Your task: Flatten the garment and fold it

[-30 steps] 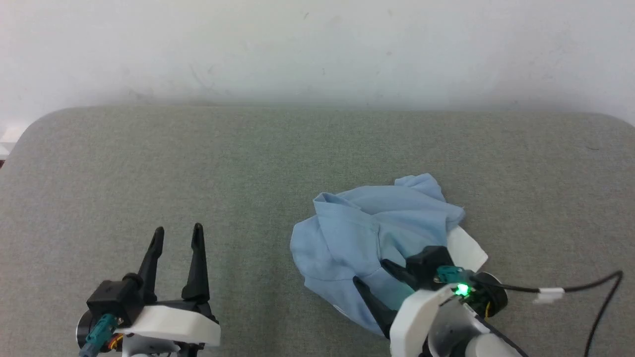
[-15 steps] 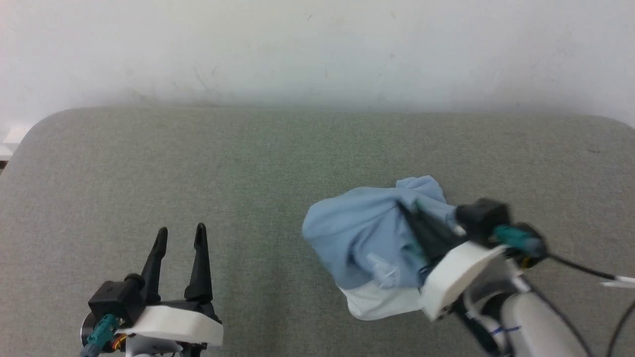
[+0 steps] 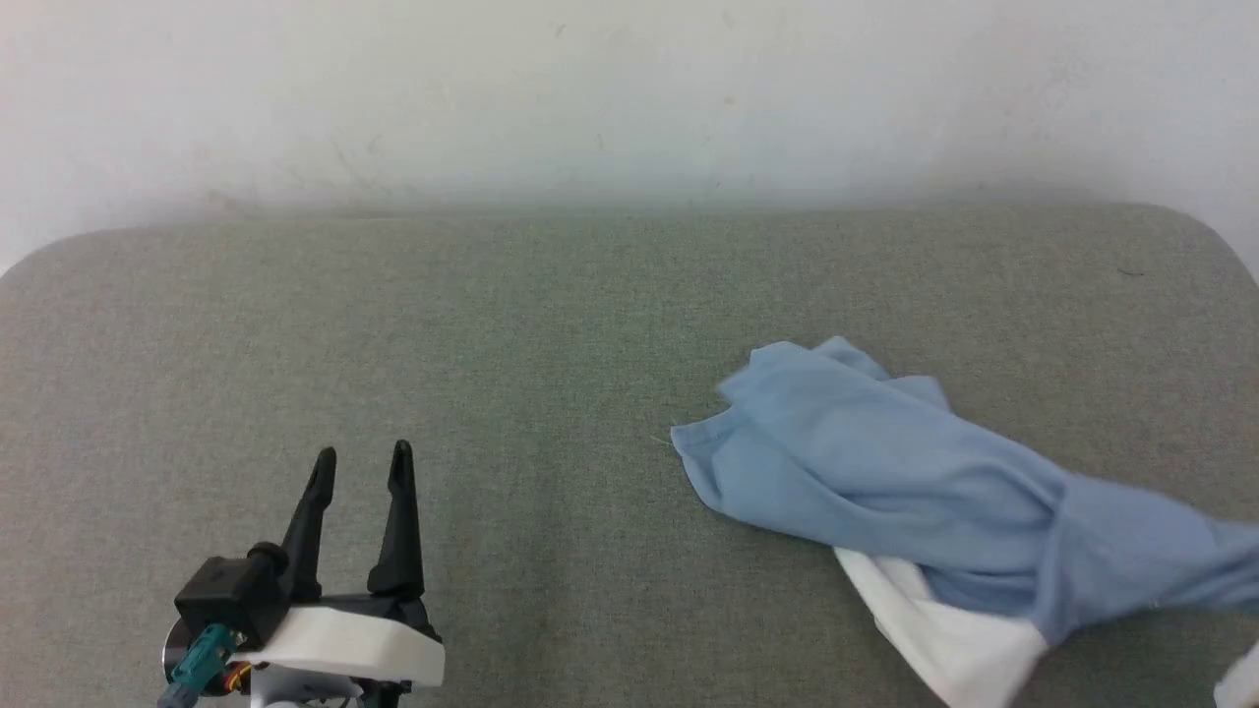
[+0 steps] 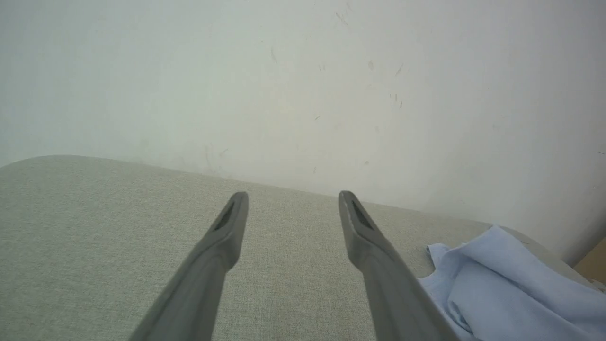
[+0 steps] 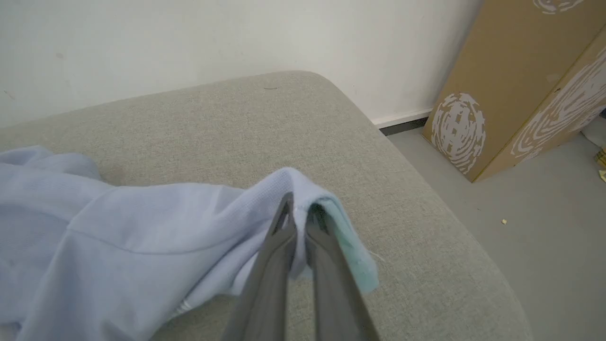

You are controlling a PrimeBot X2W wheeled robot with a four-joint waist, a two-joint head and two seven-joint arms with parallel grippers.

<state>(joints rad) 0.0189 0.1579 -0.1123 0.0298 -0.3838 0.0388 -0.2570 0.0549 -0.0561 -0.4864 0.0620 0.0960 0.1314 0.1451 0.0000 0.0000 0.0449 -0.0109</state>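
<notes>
The shirt [image 3: 885,472] is soft, matt, light blue knit cloth, its fine ribbed grain visible in the right wrist view; a white part of it looks smoother. The worktop [image 3: 492,324] is covered in coarse, matt grey-green woven fabric. The left hand [image 3: 362,454] has matt black plastic-looking fingers and a smooth white shell; the right hand [image 5: 299,213] looks matt dark grey. The wall [image 3: 629,88] is matt, scuffed white paint. The box [image 5: 516,71] is dull brown cardboard with white print. The floor [image 5: 544,227] is smooth and grey.
</notes>
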